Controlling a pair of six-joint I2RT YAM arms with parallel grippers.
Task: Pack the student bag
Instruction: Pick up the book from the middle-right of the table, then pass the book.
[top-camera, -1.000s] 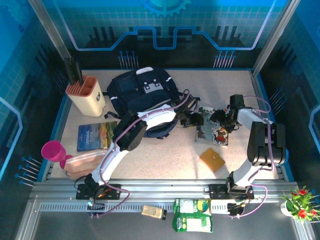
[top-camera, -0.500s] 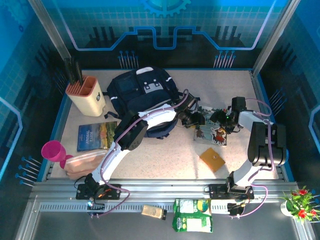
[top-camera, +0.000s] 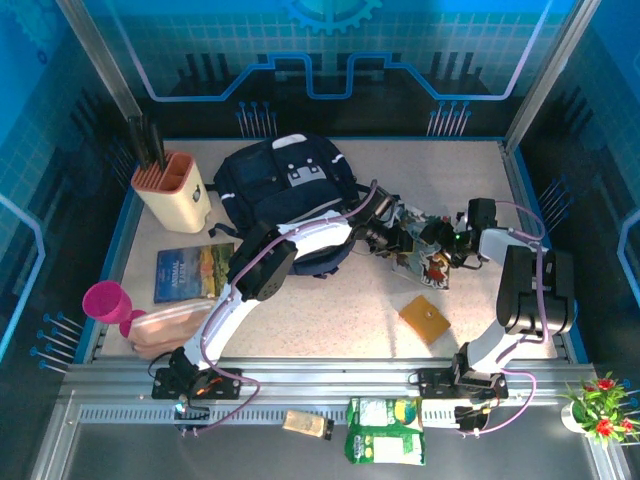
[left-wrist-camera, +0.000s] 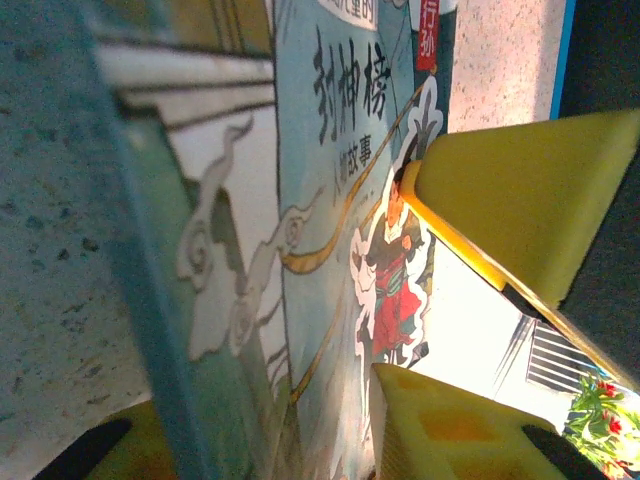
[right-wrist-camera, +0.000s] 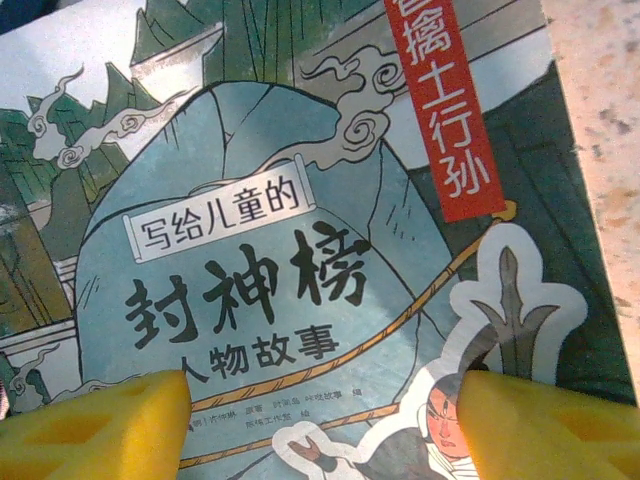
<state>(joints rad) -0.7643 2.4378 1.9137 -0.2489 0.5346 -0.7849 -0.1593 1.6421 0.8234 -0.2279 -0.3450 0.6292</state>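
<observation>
Top view: find bag (top-camera: 280, 185) at rear centre-left of tabletop (top-camera: 330, 310), patch facing up. Book (top-camera: 428, 262) sits just right of bag. Left gripper (top-camera: 398, 238) is at book's left edge. Right gripper (top-camera: 440, 245) is over book.

Left wrist: note book (left-wrist-camera: 330, 200) edge between left gripper (left-wrist-camera: 280, 420) fingers. You cannot tell if clamped. Further yellow finger (left-wrist-camera: 520, 190) sits at cover.

Right wrist: right gripper (right-wrist-camera: 320, 400) is released, fingers spread wide over book (right-wrist-camera: 260, 200) cover. Tabletop (right-wrist-camera: 600, 100) shows at right.
</observation>
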